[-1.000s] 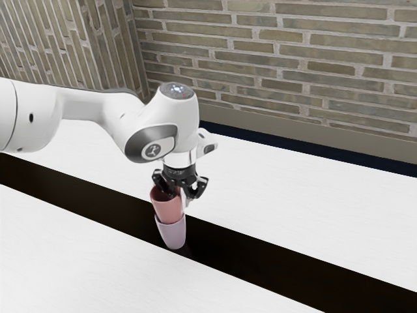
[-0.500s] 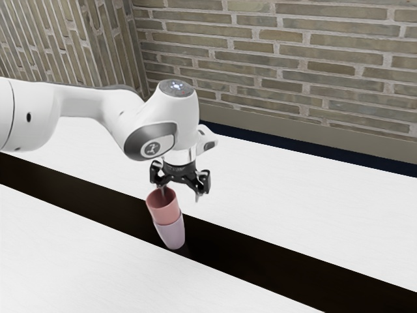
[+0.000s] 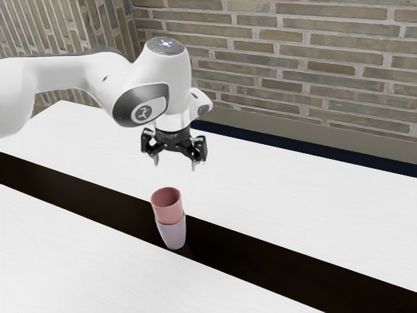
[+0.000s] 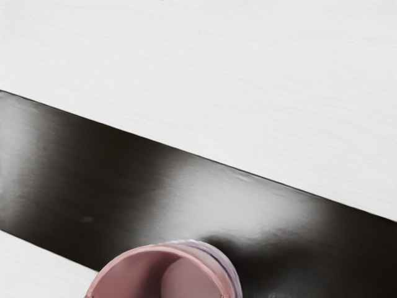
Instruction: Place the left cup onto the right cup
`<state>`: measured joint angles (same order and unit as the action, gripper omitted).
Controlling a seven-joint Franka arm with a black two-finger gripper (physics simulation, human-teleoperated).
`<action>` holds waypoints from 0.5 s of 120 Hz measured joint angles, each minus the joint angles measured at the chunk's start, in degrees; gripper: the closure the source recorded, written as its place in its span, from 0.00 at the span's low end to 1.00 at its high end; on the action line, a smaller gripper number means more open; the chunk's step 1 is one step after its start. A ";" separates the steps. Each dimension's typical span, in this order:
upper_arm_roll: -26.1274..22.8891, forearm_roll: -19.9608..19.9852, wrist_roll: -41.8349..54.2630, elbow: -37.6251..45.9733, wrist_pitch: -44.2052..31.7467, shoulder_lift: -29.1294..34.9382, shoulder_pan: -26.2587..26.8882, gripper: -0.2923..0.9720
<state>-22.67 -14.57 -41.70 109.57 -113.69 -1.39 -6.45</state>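
A pink cup [image 3: 167,204] sits nested, slightly tilted, in a pale lilac cup [image 3: 172,233] on the black stripe of the table. My gripper [image 3: 174,164] hangs open above the stack, clear of the pink cup's rim, with nothing between its fingers. In the wrist view the pink cup [image 4: 162,276] shows from above, just under the hand, with the lilac cup's rim [image 4: 224,266] peeking out around it.
The white table [image 3: 306,195] has a broad black stripe [image 3: 273,261] running across it. A brick wall [image 3: 293,59] stands behind the table's far edge.
My gripper let go of the pink cup, opened, and rose well above the stack. The pink cup stays in the lilac cup.
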 joint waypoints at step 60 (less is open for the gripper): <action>14.78 6.84 12.15 -14.53 12.85 0.98 11.54 0.23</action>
<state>-7.89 -7.73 -29.55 95.04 -100.84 -0.41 5.10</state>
